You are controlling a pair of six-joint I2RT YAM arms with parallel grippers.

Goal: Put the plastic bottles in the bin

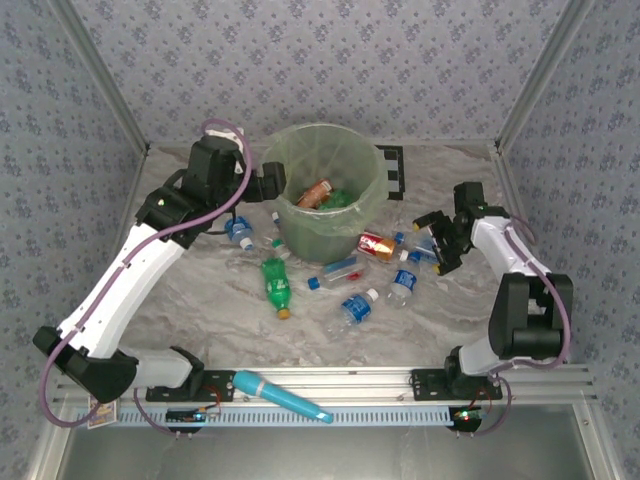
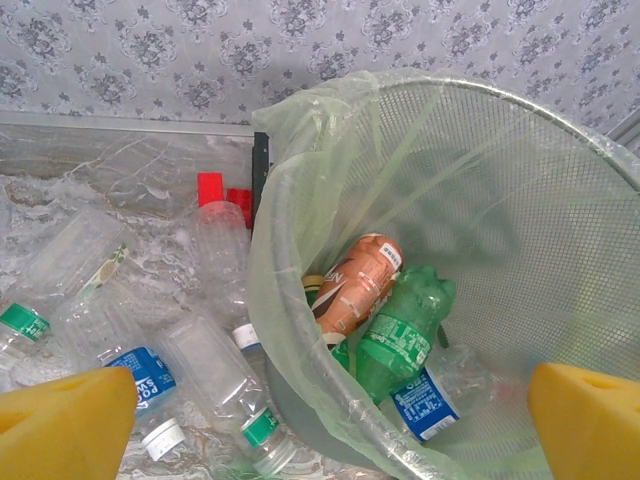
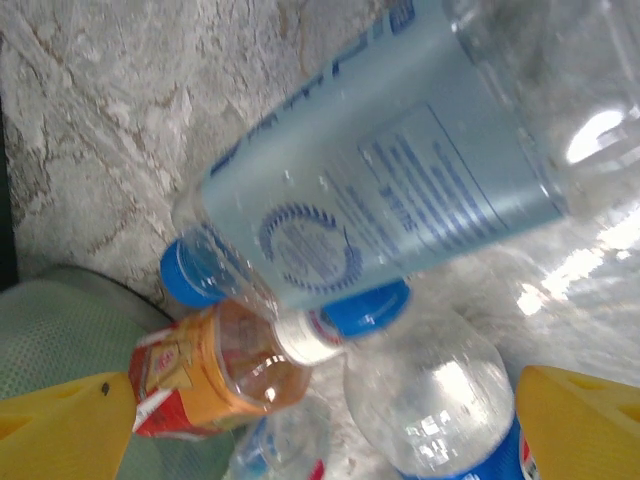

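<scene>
Small clear and green plastic bottles (image 1: 275,283) lie scattered on the marbled grey tabletop (image 1: 200,310) before the large round pale-green translucent bin (image 1: 300,232); several lie inside it. The left gripper (image 1: 272,186), jaws apart, hovers at its rim. The right gripper (image 1: 438,240), jaws apart, hangs over bottles beside it.

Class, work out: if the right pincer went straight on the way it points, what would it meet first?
Probably the clear blue-labelled bottle directly ahead of the right pincer; depth is unclear.
</scene>
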